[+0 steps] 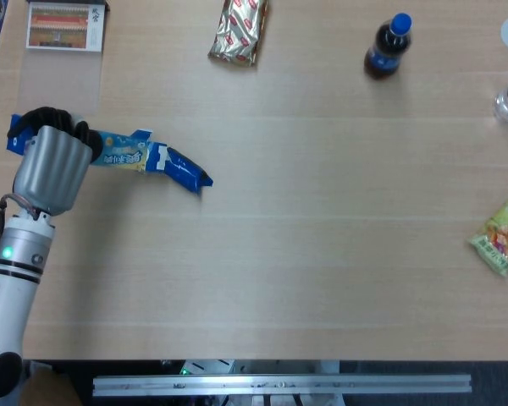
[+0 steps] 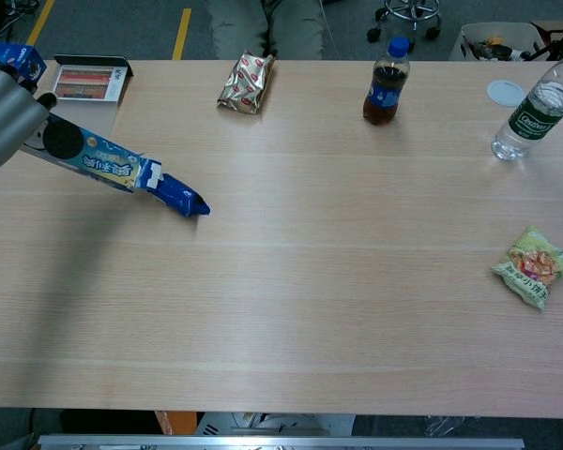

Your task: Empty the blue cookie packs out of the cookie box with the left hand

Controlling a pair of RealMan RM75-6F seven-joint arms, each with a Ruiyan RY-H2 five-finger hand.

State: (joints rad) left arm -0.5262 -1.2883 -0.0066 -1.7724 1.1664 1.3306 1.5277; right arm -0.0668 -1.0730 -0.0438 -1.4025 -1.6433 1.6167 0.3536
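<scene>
My left hand [image 1: 49,165] [image 2: 5,112] grips the blue cookie box [image 1: 110,150] [image 2: 94,161] near its closed end, at the table's left side. The box is tilted with its open end pointing right and down. A dark blue cookie pack [image 1: 180,169] [image 2: 178,195] sticks out of the open end, its far tip touching the table. The box's flaps stand open around the pack. My right hand appears in neither view.
A gold snack bag [image 1: 240,31] and a cola bottle [image 1: 387,46] stand at the back. A green snack pack [image 1: 500,238] lies at the right. A water bottle [image 2: 533,110] and white lid [image 2: 506,91] sit at the far right. A card [image 1: 65,27] lies at back left.
</scene>
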